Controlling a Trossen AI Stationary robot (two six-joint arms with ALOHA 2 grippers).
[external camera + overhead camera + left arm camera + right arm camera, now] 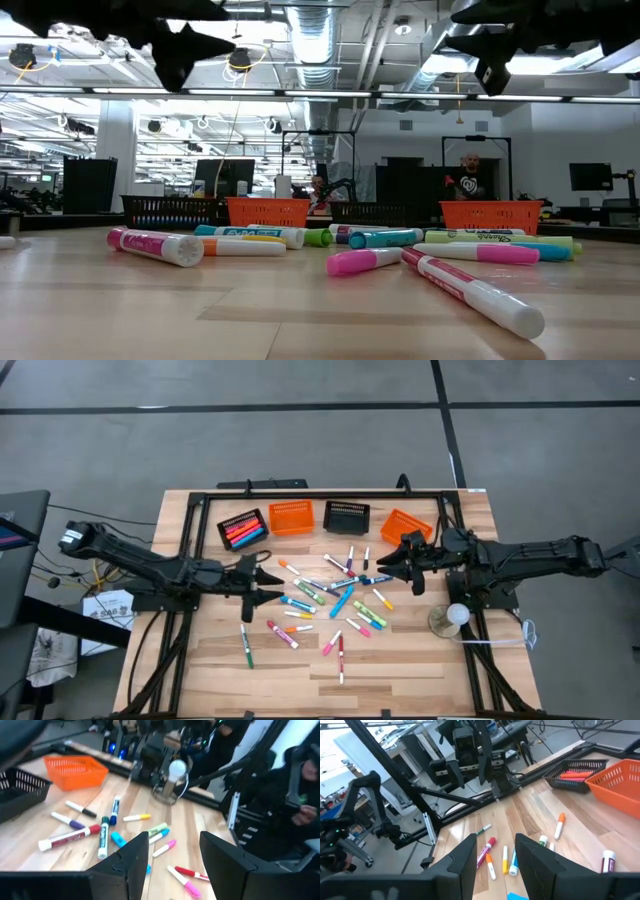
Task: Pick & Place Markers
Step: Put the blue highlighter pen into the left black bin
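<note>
Several markers (335,595) with white or coloured barrels lie scattered flat on the wooden table's middle; the low view shows them as a row (380,240). More markers lie in a black basket (243,528) at the back left. My left gripper (278,585) hovers above the table at the left side of the scatter, open, with nothing between its fingers (132,857). My right gripper (385,567) hovers at the scatter's right side, open and holding nothing (492,857). In the low view both grippers hang high above the markers (200,45) (490,40).
Along the table's far edge stand an orange basket (291,516), a black basket (346,516) and another orange basket (405,525). A white ball on a round base (452,618) stands near the right arm. A black frame (300,495) borders the back. A person (468,180) stands in the room behind.
</note>
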